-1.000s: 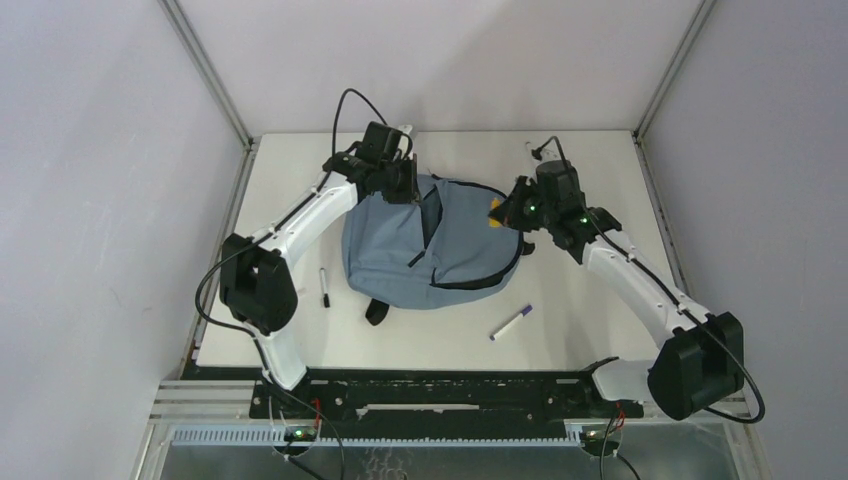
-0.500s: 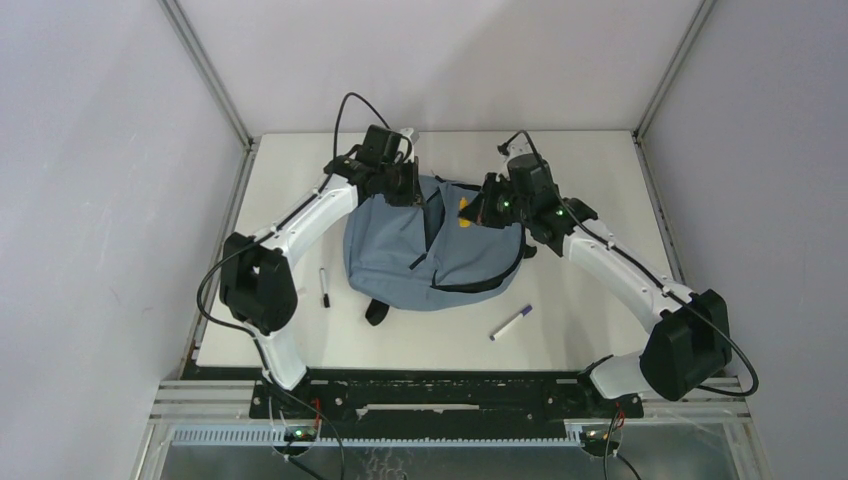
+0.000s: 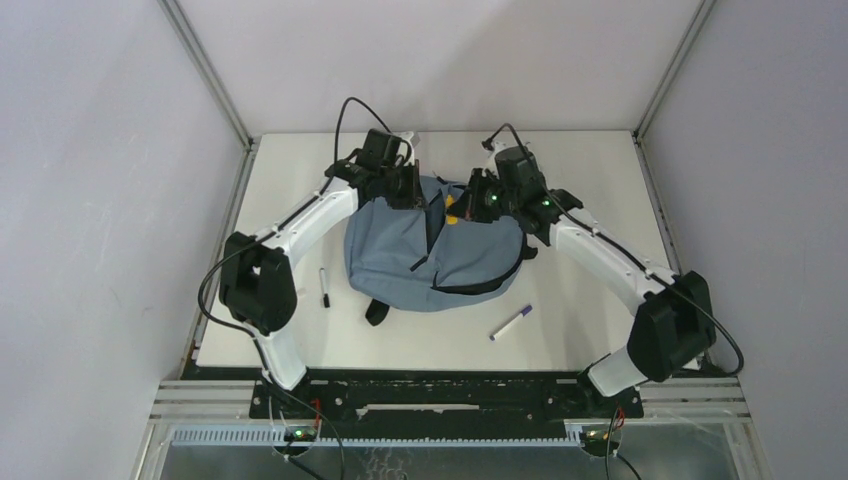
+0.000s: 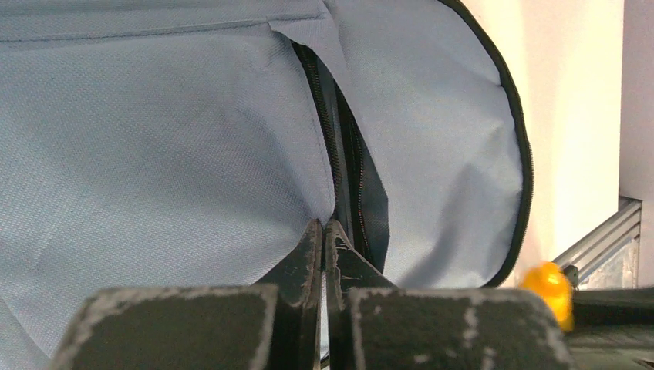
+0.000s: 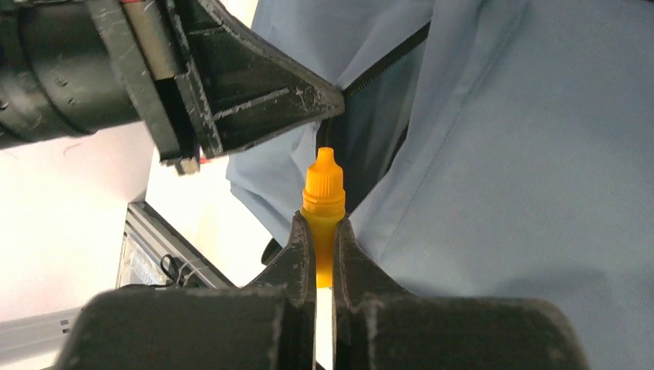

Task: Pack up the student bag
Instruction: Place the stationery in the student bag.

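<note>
Evidently the bag (image 3: pixel 430 255) lay flat in the middle of the table (image 3: pixel 290 180), its rounded top towards the right and its main zip (image 4: pixel 339 154) partly undone; the left gripper (image 4: pixel 324 231) had its fingers pressed together on the fabric at the lip of that slit, apparently to lift the flap and hold a dark gap for packing. Opposite it, the right gripper (image 5: pixel 322 231) was clamped on a small orange bottle (image 5: pixel 322 189), gripped by the body with the capped tip pointing forward at the gap; that hold looked chosen so the bottle could go in nose first. The tip hung just short of the opening, close beside the left fingers, and had not yet gone inside; I judged the insertion step close but unfinished, with a slight risk of bumping the other gripper. A black pen (image 3: pixel 324 288) lay just left of the bag and a purple pen (image 3: pixel 511 323) near its right front; both presumably awaited packing.
</note>
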Controlling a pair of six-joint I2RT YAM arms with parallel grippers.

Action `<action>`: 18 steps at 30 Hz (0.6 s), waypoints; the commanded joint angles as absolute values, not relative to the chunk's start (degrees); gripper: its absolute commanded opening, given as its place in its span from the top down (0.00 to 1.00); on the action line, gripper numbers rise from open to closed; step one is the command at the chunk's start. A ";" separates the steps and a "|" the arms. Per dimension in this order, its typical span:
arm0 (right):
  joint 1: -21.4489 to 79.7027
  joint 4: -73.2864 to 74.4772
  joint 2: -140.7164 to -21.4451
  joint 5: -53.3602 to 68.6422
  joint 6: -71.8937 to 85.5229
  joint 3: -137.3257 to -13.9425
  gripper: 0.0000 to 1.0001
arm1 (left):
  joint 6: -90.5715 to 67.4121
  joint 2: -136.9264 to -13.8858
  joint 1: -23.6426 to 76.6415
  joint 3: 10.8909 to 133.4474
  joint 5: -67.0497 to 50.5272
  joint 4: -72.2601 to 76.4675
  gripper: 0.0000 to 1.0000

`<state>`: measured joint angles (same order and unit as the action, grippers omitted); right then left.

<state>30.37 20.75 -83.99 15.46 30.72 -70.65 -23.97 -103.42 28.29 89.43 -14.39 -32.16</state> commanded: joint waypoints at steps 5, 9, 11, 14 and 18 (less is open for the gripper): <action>31.64 17.37 -95.60 16.04 30.71 -78.39 1.00 | -27.42 -99.20 25.94 87.99 -22.49 -28.58 1.00; 31.65 19.19 -102.05 14.63 30.65 -84.10 1.00 | -27.59 -99.82 25.38 87.67 -24.30 -27.69 1.00; 31.57 22.82 -104.30 14.06 29.61 -87.71 0.79 | -28.59 -100.21 24.92 87.18 -24.83 -26.91 1.00; 31.42 22.83 -103.15 14.64 28.19 -87.84 0.43 | -28.56 -100.50 24.70 86.73 -25.96 -26.06 1.00; 30.01 22.17 -99.53 16.03 28.02 -87.06 0.39 | -27.62 -100.57 24.48 86.75 -25.07 -26.71 1.00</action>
<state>30.83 23.75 -105.19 14.26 29.10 -85.08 -27.18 -103.20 24.53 87.31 -22.57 -29.32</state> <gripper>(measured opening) 0.622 0.009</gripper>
